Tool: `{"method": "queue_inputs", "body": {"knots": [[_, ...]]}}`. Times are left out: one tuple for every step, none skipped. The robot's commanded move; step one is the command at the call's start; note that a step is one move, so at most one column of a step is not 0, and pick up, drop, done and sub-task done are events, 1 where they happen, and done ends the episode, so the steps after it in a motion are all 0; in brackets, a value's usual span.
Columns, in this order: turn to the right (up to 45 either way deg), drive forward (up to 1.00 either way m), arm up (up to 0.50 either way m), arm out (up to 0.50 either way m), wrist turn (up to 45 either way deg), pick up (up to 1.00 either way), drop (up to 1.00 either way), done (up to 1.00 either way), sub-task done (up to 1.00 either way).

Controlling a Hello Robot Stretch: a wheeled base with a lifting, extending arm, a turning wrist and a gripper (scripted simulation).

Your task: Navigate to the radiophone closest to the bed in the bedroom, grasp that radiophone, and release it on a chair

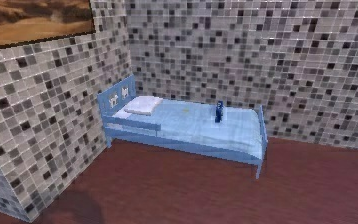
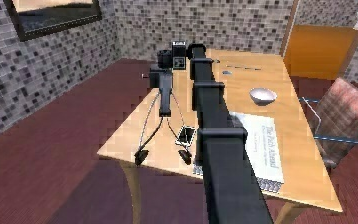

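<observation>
Jaws by table (image 2: 122, 145) | bowl (image 2: 262, 96), newspaper (image 2: 270, 150) beside arm (image 2: 222, 150) | chair (image 2: 339, 112) at table

Speckled tiled walls (image 1: 287, 60), red floor (image 1: 167, 190), wooden table (image 2: 242, 76)

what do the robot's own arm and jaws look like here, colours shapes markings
The arm is a long dark square bar built of stepped segments. At its far end stand two small white squares with black marks. Left of them is the gripper, a dark blocky body whose jaws are two thin dark fingers tipped with small dark pads.
</observation>
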Motion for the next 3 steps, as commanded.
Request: {"method": "queue_inputs", "body": {"knots": [[0.0,0.00,0.00,0.00,45.0,0.00,0.00,0.00,0.00],[0.0,0.00,0.00,0.00,45.0,0.00,0.00,0.00,0.00],[0.0,0.00,0.00,0.00,45.0,0.00,0.00,0.00,0.00]]}}
